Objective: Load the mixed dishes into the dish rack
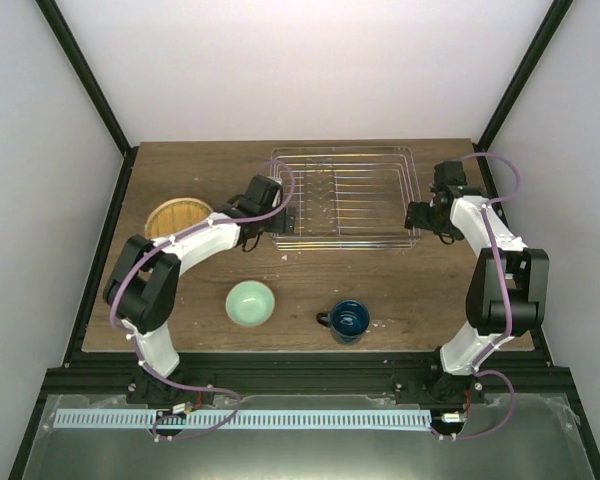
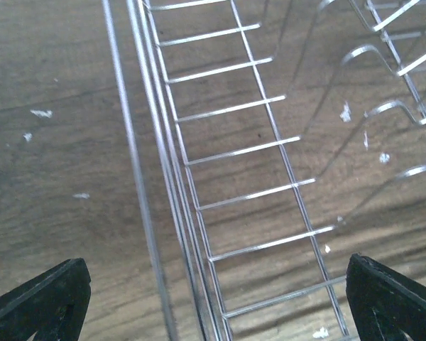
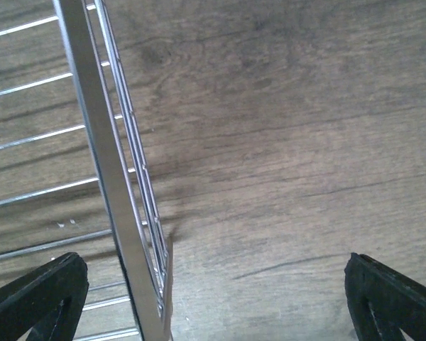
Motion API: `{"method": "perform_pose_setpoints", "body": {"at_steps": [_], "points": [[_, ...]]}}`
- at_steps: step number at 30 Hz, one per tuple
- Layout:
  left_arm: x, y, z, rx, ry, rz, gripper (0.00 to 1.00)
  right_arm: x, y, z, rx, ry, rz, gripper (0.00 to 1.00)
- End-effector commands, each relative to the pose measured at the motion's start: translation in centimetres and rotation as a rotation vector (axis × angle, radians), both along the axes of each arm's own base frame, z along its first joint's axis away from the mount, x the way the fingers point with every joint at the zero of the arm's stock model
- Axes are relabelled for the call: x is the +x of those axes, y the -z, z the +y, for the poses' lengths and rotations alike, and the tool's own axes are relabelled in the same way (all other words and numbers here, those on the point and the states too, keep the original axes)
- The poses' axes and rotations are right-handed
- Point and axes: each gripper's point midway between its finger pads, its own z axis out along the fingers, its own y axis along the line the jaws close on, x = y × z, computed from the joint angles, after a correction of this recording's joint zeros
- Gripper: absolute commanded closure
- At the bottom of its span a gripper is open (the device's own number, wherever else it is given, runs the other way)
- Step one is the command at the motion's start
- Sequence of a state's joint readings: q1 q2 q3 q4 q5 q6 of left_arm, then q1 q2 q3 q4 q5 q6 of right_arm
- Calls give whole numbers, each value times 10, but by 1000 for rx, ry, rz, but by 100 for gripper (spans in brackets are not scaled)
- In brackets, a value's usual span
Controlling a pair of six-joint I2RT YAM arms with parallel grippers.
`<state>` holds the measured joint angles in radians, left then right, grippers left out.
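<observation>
Only overhead shows bowl point(image 1: 250, 303), mug point(image 1: 348, 320); left gripper point(image 2: 213, 260) and right gripper point(image 3: 214, 256) gape empty

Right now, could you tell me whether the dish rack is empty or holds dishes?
Empty: the dish rack shows only bare wires, and the mint-green bowl and dark blue mug stand outside it.
</observation>
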<state>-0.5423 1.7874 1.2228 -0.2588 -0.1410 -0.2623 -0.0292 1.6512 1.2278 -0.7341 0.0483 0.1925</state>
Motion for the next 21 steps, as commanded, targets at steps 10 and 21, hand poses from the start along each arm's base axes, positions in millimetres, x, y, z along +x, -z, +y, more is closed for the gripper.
{"method": "perform_pose_setpoints", "body": {"at_steps": [10,21], "points": [[-56,25,-23,90,65,83,0,-35,-5,-2,-5,70,34,0],[-83,23,-23,101,83,78,0,-63,-12,-4,1,163,-53,0]]}}
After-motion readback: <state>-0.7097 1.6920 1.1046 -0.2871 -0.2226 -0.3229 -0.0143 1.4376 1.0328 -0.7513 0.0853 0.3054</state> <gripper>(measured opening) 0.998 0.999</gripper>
